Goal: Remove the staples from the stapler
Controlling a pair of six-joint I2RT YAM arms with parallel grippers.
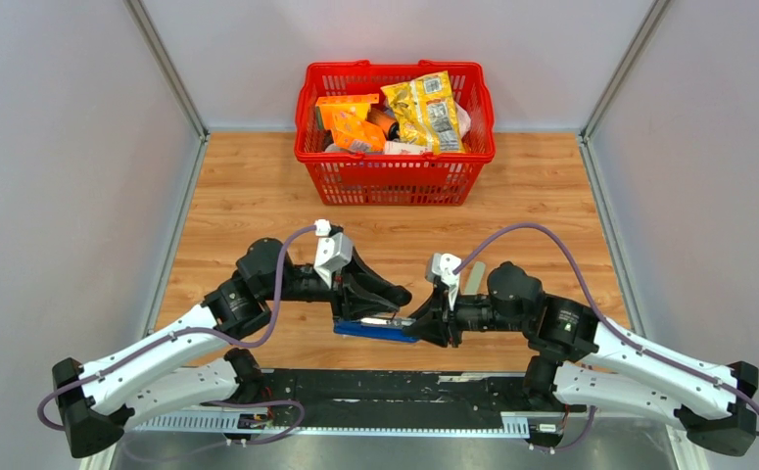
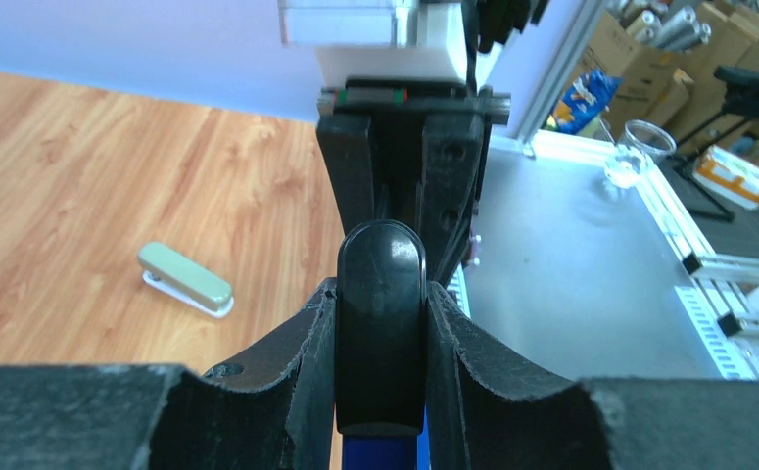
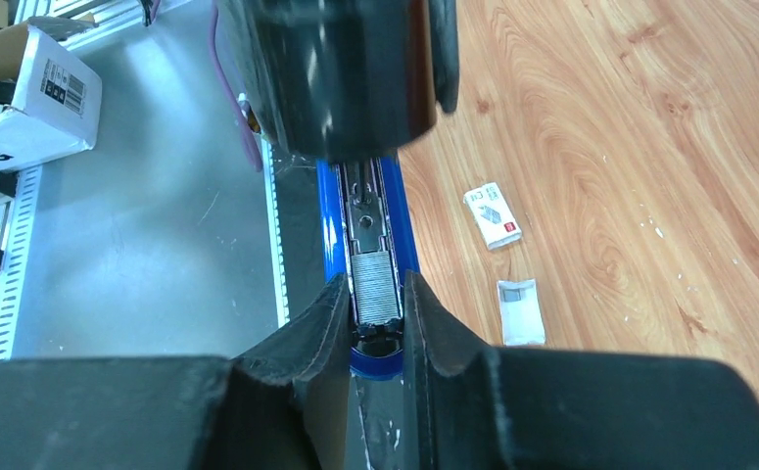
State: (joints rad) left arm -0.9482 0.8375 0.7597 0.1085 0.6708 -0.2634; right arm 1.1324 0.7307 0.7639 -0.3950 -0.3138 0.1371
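Top view, risk: the stapler is bridged between my left claw and right claw. An uneven pull would twist it free.
Left wrist, risk: its black lid looks smooth and might slip.
Left wrist, claw: pinching that lid from both sides. A green stapler lies off to its left.
Right wrist, risk: the staples sit between my fingers. A crooked pinch could scatter or jam them.
Right wrist, claw: narrowed to the strip's width. Whether it grips or only touches, I cannot tell.

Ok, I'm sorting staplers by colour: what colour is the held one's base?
Blue; the stapler base shows best in the right wrist view.
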